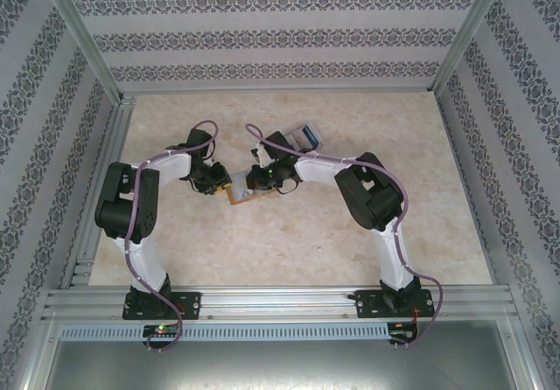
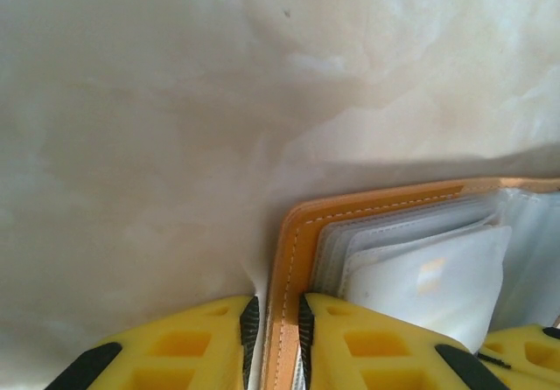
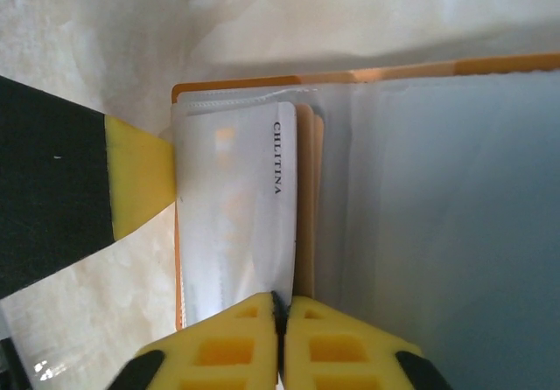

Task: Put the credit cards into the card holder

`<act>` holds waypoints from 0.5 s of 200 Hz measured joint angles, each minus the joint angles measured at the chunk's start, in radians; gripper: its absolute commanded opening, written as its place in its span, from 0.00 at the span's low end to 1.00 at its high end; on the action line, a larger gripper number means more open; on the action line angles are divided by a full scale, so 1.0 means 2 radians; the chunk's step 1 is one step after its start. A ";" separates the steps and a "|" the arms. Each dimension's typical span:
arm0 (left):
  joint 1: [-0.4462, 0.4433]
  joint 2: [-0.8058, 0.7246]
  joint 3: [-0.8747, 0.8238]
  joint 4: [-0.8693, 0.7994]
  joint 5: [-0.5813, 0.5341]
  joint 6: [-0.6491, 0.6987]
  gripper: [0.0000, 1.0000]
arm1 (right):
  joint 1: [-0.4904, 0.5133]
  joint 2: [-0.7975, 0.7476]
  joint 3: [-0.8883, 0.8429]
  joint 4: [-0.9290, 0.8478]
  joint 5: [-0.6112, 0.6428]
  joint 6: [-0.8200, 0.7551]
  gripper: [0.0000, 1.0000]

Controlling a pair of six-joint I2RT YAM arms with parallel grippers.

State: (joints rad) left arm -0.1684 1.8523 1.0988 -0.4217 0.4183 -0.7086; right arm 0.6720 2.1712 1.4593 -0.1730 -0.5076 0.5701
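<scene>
2 white-and-black arms (image 1: 144, 263) trail purple cables (image 1: 134, 215); yellow end effector fingers (image 2: 367, 346), apparently black-padded.

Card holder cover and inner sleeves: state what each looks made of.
Card holder cover: likely leather or faux leather, matte orange-tan, with a stitched edge. Inner sleeves: thin clear flexible plastic, slightly glossy and cloudy, layers showing through.

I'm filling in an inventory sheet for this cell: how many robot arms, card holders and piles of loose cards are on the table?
robot arms: 2 (left arm, right arm)
card holder: 1
pile of loose cards: 1
Total: 4
</scene>
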 measured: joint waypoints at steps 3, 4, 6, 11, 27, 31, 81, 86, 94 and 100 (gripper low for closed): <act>0.000 -0.001 -0.002 0.002 0.000 -0.001 0.25 | 0.001 0.000 0.001 -0.002 0.004 0.000 0.12; 0.000 -0.001 -0.002 0.002 0.000 -0.001 0.25 | 0.002 0.000 0.001 -0.002 0.006 0.001 0.12; 0.000 -0.002 -0.003 0.004 0.000 -0.001 0.25 | 0.003 0.000 0.002 -0.003 0.008 0.001 0.12; 0.000 -0.004 -0.006 0.006 0.000 -0.001 0.25 | 0.004 -0.001 0.002 -0.005 0.013 0.001 0.13; 0.000 -0.007 -0.009 0.010 -0.002 -0.001 0.25 | 0.007 -0.005 0.002 -0.007 0.026 0.000 0.21; 0.000 -0.008 -0.009 0.010 -0.002 -0.001 0.25 | 0.008 -0.005 0.002 -0.009 0.028 0.000 0.22; 0.001 -0.009 0.003 -0.001 -0.012 0.001 0.26 | 0.012 -0.044 -0.031 -0.022 0.056 -0.015 0.36; 0.002 -0.009 0.009 -0.004 -0.013 0.001 0.26 | 0.012 -0.051 -0.036 -0.024 0.058 -0.015 0.36; 0.003 -0.008 0.020 -0.008 -0.016 0.003 0.26 | 0.012 -0.062 -0.045 -0.026 0.062 -0.016 0.37; 0.003 -0.007 0.031 -0.010 -0.017 0.005 0.26 | 0.012 -0.072 -0.052 -0.027 0.064 -0.016 0.37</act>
State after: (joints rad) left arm -0.1616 1.8381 1.1610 -0.4427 0.3847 -0.6991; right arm 0.6964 2.0281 1.3560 -0.2260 -0.3794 0.5373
